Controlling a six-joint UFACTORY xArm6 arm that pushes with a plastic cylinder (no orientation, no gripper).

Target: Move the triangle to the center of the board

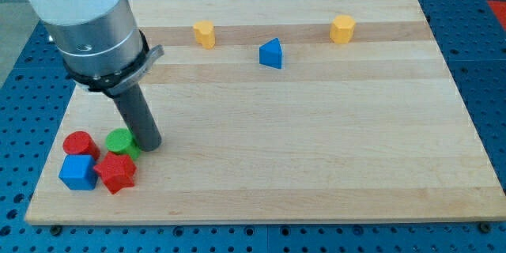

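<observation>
The blue triangle [271,54] lies on the wooden board [316,142] near the view's top, a little right of the middle. My tip [150,144] rests on the board at the view's lower left, far from the triangle. It stands just right of a green round block [120,141], touching or nearly touching it.
A red round block [80,144], a blue cube [77,171] and a red star-like block [116,172] cluster at the lower left by the tip. Two yellow blocks [205,34] [342,28] sit near the top edge, either side of the triangle.
</observation>
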